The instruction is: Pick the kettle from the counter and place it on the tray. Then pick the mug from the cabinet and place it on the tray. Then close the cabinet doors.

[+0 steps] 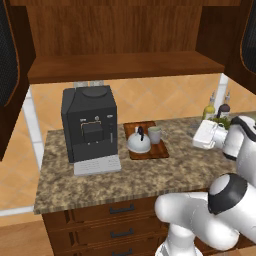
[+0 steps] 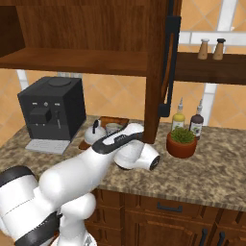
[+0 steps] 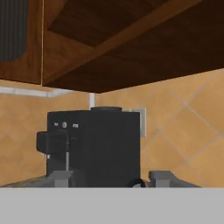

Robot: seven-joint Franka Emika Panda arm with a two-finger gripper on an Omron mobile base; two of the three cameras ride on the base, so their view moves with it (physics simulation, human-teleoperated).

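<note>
Silver kettle (image 1: 138, 141) and mug (image 1: 154, 134) on tray (image 1: 161, 150) — well apart from parted, empty jaws.

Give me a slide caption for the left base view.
Kettle and mug sit on the tray; cabinet doors open.

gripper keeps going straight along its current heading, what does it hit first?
Most likely the black coffee machine, dead centre ahead of the gripper in the hand view. The kettle on the tray sits low near that line; depth is unclear, so it might clip that first.
</note>
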